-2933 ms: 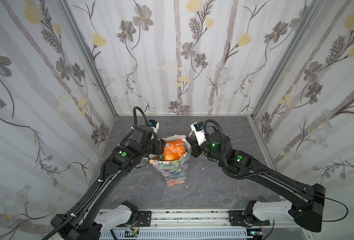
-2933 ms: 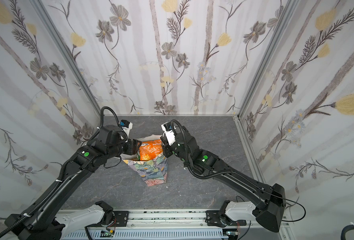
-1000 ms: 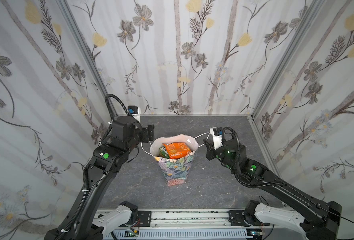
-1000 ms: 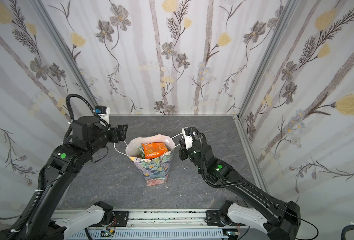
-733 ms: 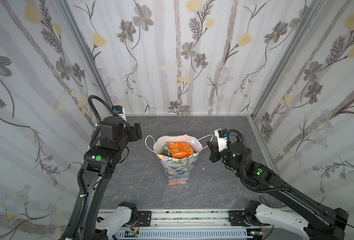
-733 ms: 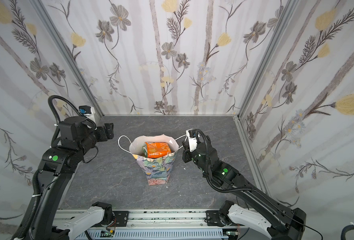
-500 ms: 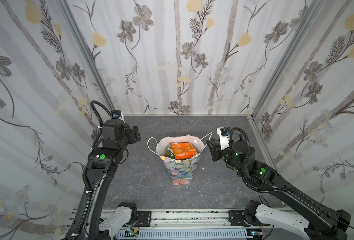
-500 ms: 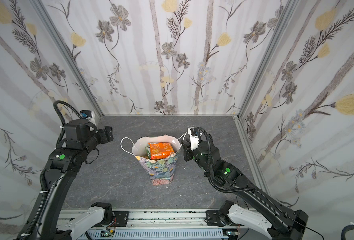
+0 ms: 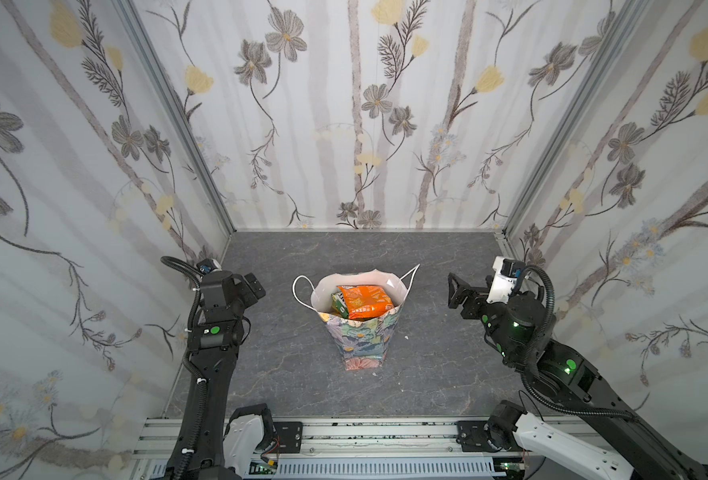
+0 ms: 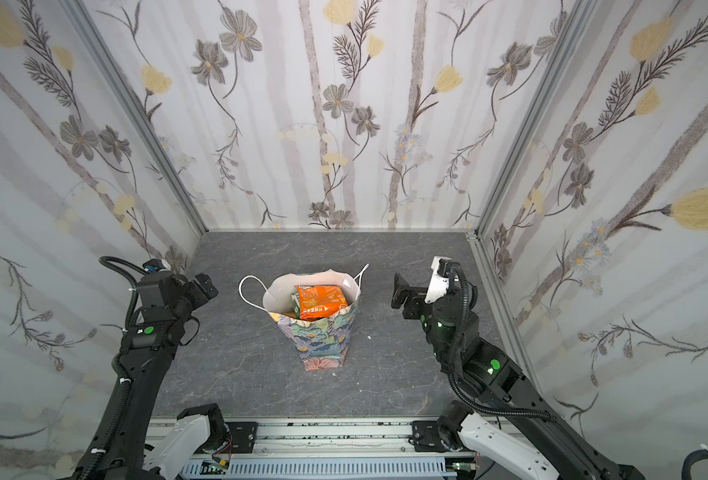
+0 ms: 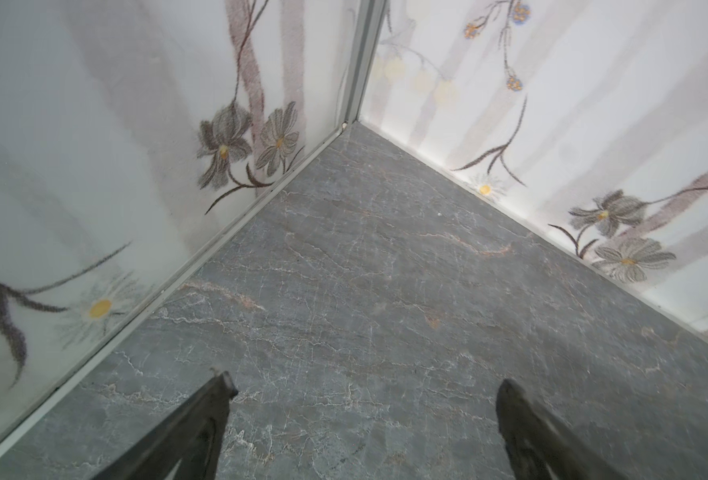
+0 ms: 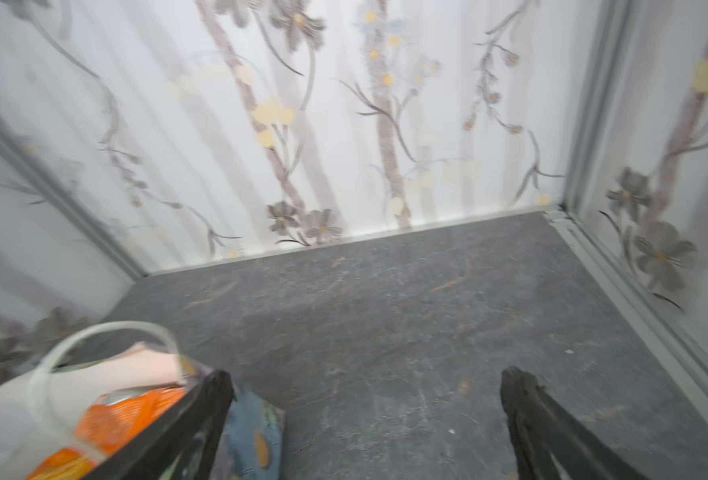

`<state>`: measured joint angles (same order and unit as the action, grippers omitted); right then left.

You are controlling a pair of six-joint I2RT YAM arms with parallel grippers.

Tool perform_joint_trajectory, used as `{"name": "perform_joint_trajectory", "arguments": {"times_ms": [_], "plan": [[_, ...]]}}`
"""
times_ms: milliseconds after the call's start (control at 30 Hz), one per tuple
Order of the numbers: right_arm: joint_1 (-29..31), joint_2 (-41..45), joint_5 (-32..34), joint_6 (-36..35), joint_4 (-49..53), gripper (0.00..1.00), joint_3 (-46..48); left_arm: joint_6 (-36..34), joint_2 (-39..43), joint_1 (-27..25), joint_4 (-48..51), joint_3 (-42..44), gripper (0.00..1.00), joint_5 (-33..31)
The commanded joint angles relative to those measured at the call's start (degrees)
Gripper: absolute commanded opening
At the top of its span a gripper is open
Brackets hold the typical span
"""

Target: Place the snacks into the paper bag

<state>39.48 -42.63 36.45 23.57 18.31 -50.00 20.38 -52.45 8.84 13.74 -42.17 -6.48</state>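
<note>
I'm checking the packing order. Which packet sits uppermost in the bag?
The orange packet: it lies on top in the paper bag, overlapping the green packet, whose edge alone shows beside it.

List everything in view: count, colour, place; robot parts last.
paper bag: one, pastel floral outside, white inside, upright mid-table.
cord handles: two, white, at the bag's rim.
orange packet: one, orange, topmost inside the bag.
green packet: one, green, inside the bag beside it.
table: one, grey marbled, under everything.
walls: three, white floral, around the table.
left gripper: one, black, open and empty, left of bag.
right gripper: one, black, open and empty, right of bag.
</note>
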Motion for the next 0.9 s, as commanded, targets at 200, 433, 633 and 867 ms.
{"name": "perform_joint_trajectory", "arguments": {"times_ms": [200, 433, 633, 867], "plan": [[-25.6, -15.0, -0.9, -2.3, -18.0, 1.0, 14.8, 2.9, -4.4, -0.5, -47.1, 27.3, 1.0, -21.4], [-26.6, -23.5, -6.1, -11.6, -50.3, 0.99, 28.0, -6.5, -22.2, -1.7, -74.6, 30.9, 1.0, -5.5], [-29.2, -31.5, -8.2, -23.4, -75.2, 0.99, 32.6, -13.8, -33.6, -6.8, -78.3, 24.2, 1.0, 4.1], [-33.1, -39.5, -14.8, -21.2, -92.1, 1.0, 40.2, -16.3, -37.7, -9.4, -95.8, 31.9, 1.0, 1.2]]}}
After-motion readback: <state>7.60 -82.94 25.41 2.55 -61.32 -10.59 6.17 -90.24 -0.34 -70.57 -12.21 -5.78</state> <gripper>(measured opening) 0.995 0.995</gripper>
